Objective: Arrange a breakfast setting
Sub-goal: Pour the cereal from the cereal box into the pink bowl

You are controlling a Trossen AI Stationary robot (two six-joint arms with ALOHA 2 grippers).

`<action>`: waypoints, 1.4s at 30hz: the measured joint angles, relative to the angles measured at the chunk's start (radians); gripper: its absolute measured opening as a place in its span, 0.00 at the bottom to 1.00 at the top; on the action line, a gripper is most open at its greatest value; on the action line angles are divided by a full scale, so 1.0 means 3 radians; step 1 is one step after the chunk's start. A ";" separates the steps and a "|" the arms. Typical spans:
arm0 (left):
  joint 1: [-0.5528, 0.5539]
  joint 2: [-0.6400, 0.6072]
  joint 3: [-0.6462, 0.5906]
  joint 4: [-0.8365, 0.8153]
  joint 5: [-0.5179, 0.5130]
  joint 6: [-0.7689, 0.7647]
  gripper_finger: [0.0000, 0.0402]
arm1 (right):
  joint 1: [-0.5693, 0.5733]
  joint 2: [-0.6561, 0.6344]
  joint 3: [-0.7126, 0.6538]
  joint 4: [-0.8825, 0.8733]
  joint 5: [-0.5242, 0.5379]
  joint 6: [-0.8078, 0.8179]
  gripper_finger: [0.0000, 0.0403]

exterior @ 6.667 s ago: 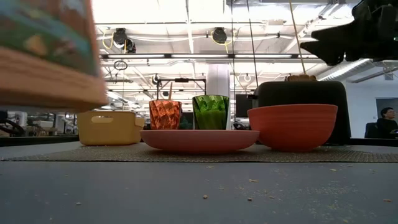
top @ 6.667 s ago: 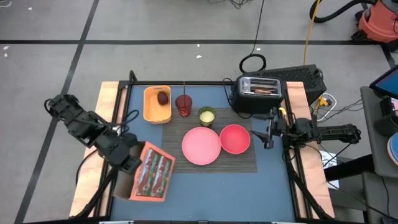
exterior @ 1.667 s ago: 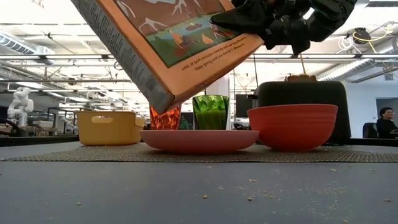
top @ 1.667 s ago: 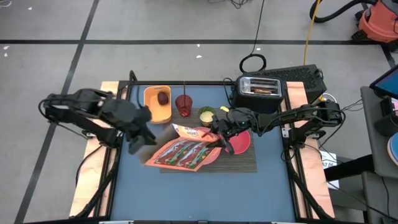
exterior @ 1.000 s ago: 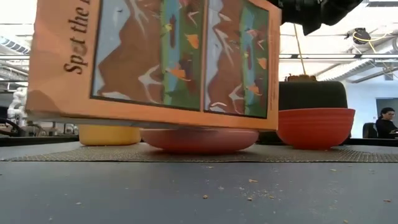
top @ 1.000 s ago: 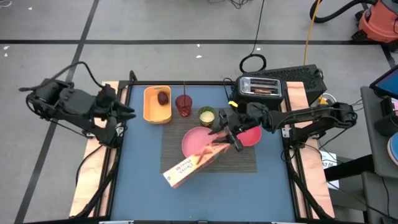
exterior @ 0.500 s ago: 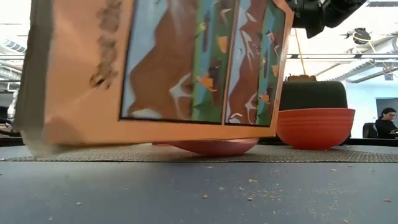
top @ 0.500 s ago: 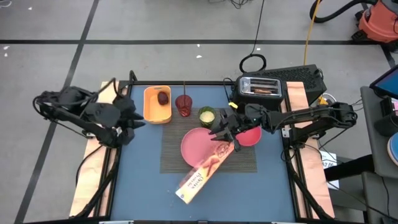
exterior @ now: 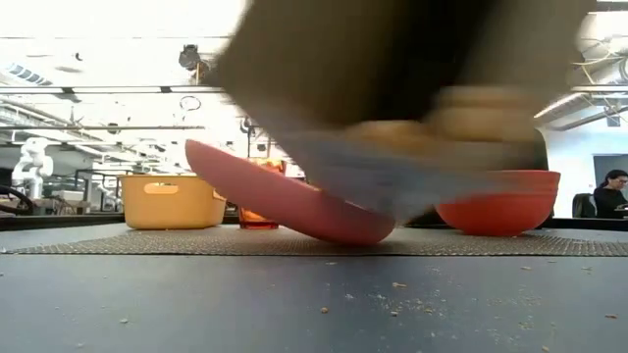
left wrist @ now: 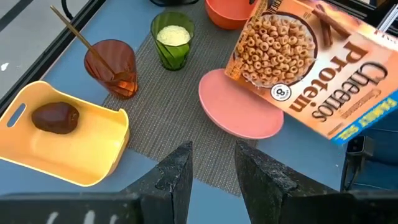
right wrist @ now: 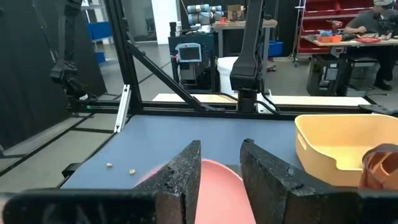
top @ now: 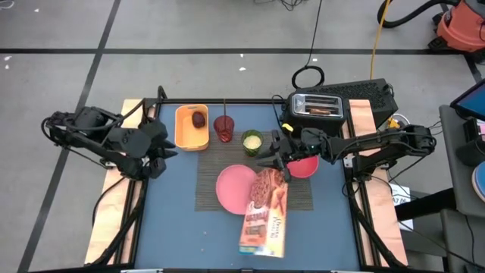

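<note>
Breakfast setting (top: pixel 227 161) pieces are mostly gathered on the dark woven placemat (top: pixel 208 189) at the middle of the counter (top: pixel 174 227), but the arrangement looks unfinished. The pink plate (top: pixel 229 184) sits on the placemat's near-left part. In the low view it is tipped, with one edge raised off the weave. A cereal box (top: pixel 265 216) hangs over the plate's right side and reaches past the placemat's near edge above the counter. The deeper bowl (top: pixel 307 167) stands on the placemat's right part, and the green cup (top: pixel 252 140) is at its far edge. The red tumbler (top: pixel 223 127) stands just beyond that edge.

Off the placemat to the far left, the dark-red fruit (top: pixel 198 119) lies in a yellow bin (top: pixel 189 136). What appears to be the toast slice (top: pixel 322 110) sits in the toaster (top: pixel 311 125) beyond the placemat's far-right corner. Both seem yet to be served, and the plate needs levelling.

The right end effector (top: pixel 276 157) hovers over the placemat between cup and bowl, fingers closed on the cereal box. The left end effector (top: pixel 157 148) waits left of the placemat, slightly open and empty.
</note>
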 joint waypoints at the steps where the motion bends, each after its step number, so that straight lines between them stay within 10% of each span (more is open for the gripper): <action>1: 0.0000 0.0000 0.0000 0.0000 0.0000 -0.0005 0.31 | 0.0000 0.0001 -0.0009 -0.0008 0.0001 -0.0001 0.26; 22: 0.0000 0.0000 -0.0001 0.0024 -0.0001 -0.0009 0.31 | -0.0106 -0.0415 -0.0030 -0.0215 0.0296 0.0008 0.26; 42: 0.0000 0.0000 -0.0001 0.0028 -0.0031 0.0010 0.31 | 0.0259 -0.1169 -0.0026 -0.0594 -0.1358 0.0525 0.26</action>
